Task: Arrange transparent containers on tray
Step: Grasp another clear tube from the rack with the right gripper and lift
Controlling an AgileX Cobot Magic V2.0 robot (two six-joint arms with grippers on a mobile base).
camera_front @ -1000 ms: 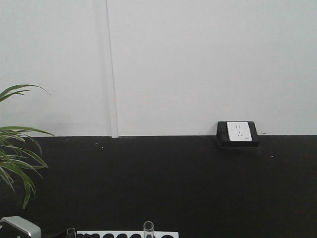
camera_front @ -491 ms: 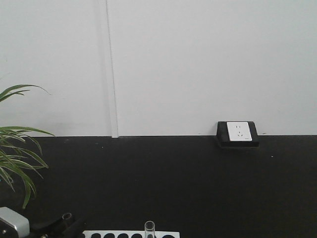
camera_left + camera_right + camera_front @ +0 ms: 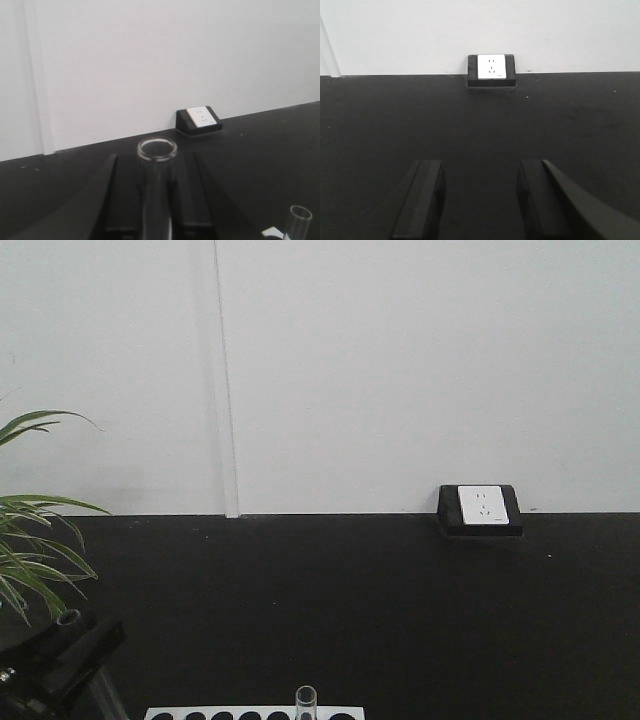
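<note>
A: Front view?
B: The left gripper pinches a glass tube in the air beside the rack; a second tube stands in that rack; no tray shows.
A: Left wrist?
B: The glass tube sits clamped between the fingers.
A: Right wrist?
B: The right gripper is spread, empty; the arranging looks mostly undone.

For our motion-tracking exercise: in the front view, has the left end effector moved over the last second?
Yes. The left end effector, holding a test tube, rose and shifted left, away from the white rack.
</note>
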